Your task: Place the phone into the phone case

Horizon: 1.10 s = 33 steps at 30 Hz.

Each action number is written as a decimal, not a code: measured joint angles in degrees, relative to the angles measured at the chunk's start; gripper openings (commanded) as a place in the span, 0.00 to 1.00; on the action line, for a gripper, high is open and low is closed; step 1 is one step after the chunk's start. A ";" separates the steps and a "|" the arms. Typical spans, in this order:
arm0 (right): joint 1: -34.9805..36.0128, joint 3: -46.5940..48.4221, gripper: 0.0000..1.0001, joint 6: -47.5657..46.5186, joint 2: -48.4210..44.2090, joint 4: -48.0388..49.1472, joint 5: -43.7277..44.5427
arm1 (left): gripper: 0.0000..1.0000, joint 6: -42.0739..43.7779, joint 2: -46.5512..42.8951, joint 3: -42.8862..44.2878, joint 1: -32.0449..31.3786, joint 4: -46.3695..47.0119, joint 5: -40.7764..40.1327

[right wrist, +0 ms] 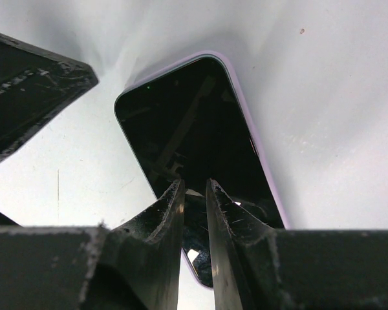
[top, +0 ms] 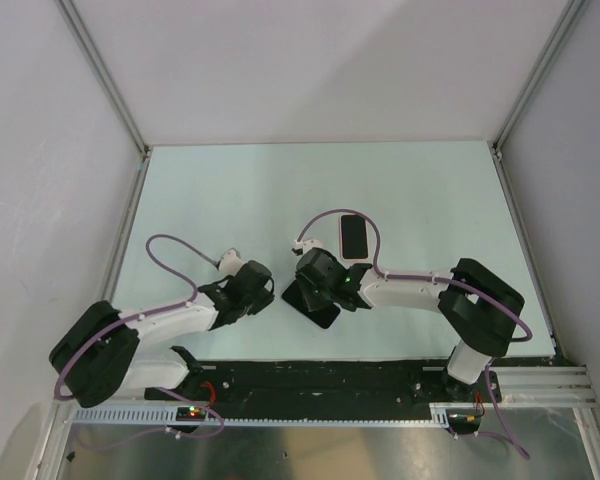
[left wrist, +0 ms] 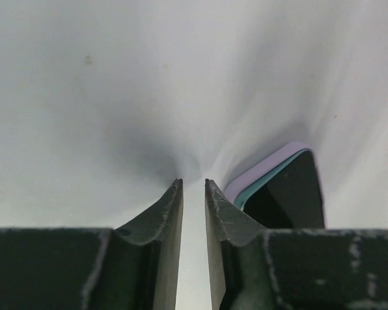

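The desk [top: 230, 190] is a pale, matte sheet, boxed in by white panels [top: 310, 60] on three sides, with aluminium rails running up the corners. Its far half lies bare.

The phone [right wrist: 187, 123] lies flat near the middle of the desk, a thin glossy black slab with rounded corners. A lilac rim [left wrist: 266, 166] runs around it. In the left wrist view a thin teal band shows between that rim and the dark face, so I cannot tell whether this is a shell around the handset.

The right end effector [right wrist: 194, 185] stands over the phone's screen. Its dark, scuffed fingers are parted by a narrow slit with nothing clamped in it, and whether the tips touch the glass cannot be told.

The left end effector [left wrist: 193, 184] sits low, just beside the phone's corner. Its fingers are also parted by only a slit and hold nothing.

Just beyond the right end effector lies a pink-bordered slab [top: 354, 237], flat, with rounded corners and a dark centre. Whether it is an empty case cannot be told.
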 measured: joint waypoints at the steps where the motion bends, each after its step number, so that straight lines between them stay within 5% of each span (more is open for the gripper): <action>1: 0.00 0.00 0.25 0.02 0.00 0.00 0.00 | 0.27 0.90 -0.96 -0.02 0.44 -1.40 0.20; 13: -0.17 0.00 0.25 0.04 0.02 0.00 0.02 | 0.27 3.48 -5.27 0.94 -0.85 -8.57 2.91; 33: -1.29 0.00 0.25 0.28 -0.90 -0.07 0.83 | 0.21 5.88 3.37 9.35 -2.93 -9.31 3.02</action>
